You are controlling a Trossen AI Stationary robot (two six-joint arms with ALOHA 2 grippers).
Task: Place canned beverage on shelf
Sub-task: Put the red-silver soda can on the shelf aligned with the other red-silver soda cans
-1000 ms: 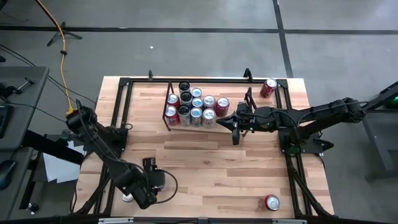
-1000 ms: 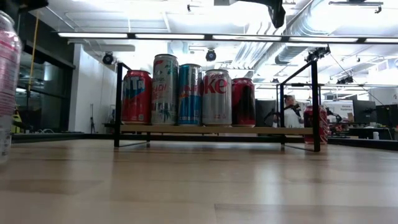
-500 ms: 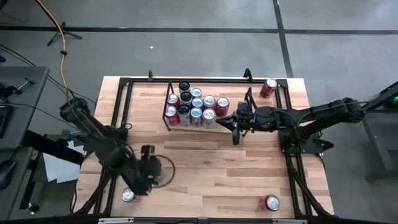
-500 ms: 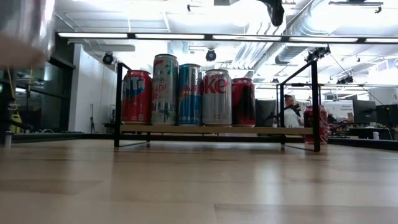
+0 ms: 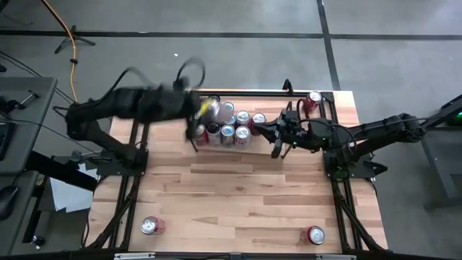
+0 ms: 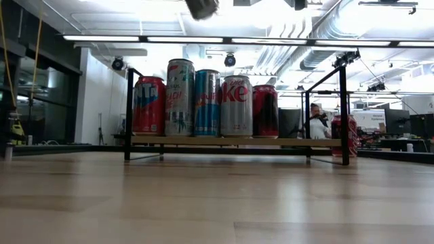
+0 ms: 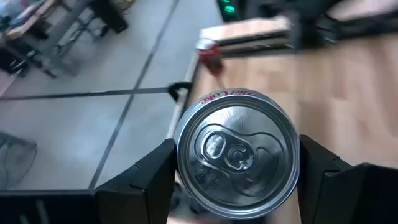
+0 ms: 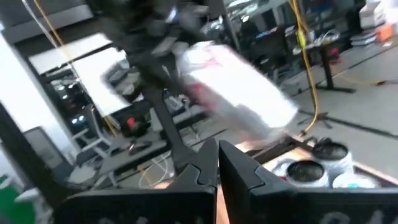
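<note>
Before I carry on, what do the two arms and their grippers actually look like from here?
Both arms are dark, near-black jointed links. The left arm has a thin black cable looping above its wrist. The left gripper has two broad, flat black fingers. The right arm is slimmer, and the right gripper has blocky black fingers with angular tips.

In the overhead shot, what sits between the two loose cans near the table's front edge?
Nothing: bare wood runs between the left can and the right can in the high view.
</note>
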